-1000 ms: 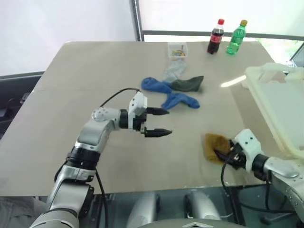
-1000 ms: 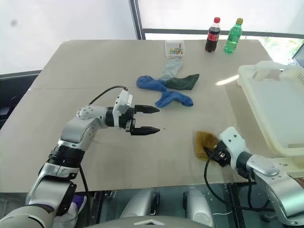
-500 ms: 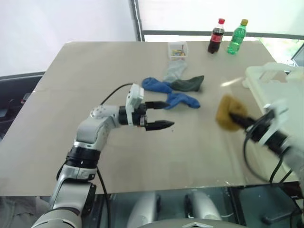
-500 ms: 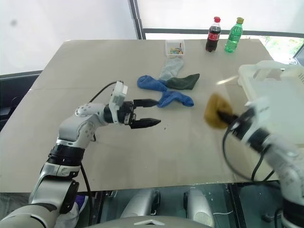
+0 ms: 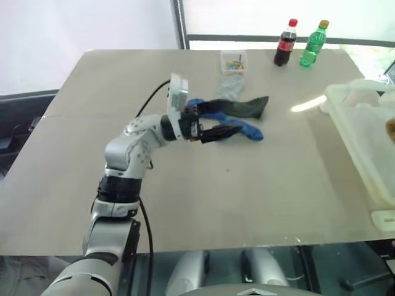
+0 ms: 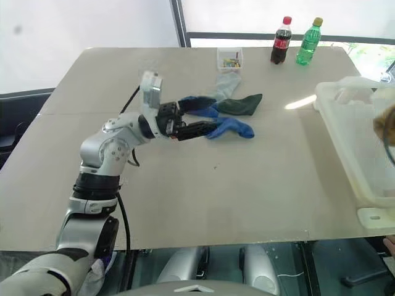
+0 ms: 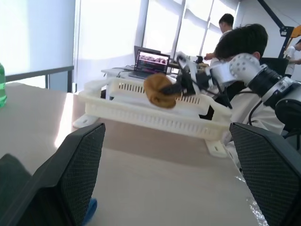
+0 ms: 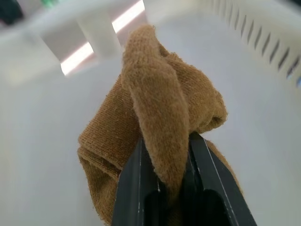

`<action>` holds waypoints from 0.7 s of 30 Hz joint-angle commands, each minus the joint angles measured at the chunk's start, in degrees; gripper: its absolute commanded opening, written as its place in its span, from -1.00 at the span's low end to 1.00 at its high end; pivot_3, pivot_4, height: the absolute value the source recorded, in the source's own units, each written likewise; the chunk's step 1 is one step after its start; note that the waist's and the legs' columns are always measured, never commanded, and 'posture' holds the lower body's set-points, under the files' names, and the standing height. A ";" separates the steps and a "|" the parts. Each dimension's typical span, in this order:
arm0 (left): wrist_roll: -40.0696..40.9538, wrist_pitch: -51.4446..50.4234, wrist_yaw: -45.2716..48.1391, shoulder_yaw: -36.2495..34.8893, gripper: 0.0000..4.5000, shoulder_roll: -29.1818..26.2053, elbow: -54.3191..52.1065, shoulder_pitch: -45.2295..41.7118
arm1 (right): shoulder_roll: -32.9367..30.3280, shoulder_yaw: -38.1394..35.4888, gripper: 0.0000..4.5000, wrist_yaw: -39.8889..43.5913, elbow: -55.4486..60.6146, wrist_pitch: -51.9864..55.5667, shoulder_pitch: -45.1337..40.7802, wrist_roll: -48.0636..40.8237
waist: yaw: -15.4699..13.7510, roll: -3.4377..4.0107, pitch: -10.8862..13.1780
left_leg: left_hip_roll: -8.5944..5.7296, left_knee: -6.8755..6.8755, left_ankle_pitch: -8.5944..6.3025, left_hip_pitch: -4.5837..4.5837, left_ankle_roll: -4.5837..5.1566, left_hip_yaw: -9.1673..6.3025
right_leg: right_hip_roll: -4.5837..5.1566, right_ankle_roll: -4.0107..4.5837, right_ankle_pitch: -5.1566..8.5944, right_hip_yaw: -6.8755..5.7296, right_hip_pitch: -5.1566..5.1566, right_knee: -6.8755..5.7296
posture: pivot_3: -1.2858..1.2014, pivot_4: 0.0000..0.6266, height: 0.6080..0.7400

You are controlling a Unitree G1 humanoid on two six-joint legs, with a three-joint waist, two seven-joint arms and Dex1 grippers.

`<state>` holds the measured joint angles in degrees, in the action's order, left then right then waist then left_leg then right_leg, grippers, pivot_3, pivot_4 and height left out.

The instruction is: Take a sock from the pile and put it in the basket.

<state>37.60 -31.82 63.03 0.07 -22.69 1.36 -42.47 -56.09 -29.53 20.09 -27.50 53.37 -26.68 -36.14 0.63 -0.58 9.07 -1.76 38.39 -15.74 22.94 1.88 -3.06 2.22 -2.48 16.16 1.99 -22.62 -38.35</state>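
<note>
The pile [image 5: 237, 111] of blue, dark green and grey socks lies on the far middle of the table. My left gripper [image 5: 229, 117] hovers open just in front of it, pointing right, with nothing between its fingers [image 7: 70, 174]. The white basket [image 5: 358, 123] stands at the table's right edge. My right gripper [image 8: 165, 141] is shut on a mustard sock [image 8: 155, 99], held over the inside of the basket [image 8: 42, 155]. In the left wrist view that sock [image 7: 160, 89] hangs just above the basket's rim [image 7: 141, 115].
A cola bottle [image 5: 284, 50], a green bottle [image 5: 312, 44] and a small clear box [image 5: 232, 61] stand at the table's far edge. People and a laptop [image 7: 148, 61] are beyond the basket. Bare tabletop [image 5: 247, 185] stretches in front of the pile.
My right arm lifted the mustard sock off the table's front and swung it right, over the basket. My left gripper rose and moved toward the pile, still open.
</note>
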 commanded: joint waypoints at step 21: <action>-0.74 -0.22 3.07 2.14 1.00 -3.84 -4.71 0.87 | -1.08 -10.63 0.92 6.26 12.47 5.36 5.25 1.87 | -0.01 0.01 0.03 | 0.08 0.26 -0.07 -0.14 0.11 0.10 | -0.11 -0.05 -0.02 0.38 -0.04 -0.45 | 0.03 -0.52 1.00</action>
<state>36.88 -32.37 65.47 2.52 -26.01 -3.01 -41.31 -57.30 -36.09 26.99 -18.79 57.59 -21.42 -32.51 0.62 -0.57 9.10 -1.67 38.65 -15.81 22.79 1.99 -2.96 2.10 -2.53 16.13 2.37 -22.66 -38.82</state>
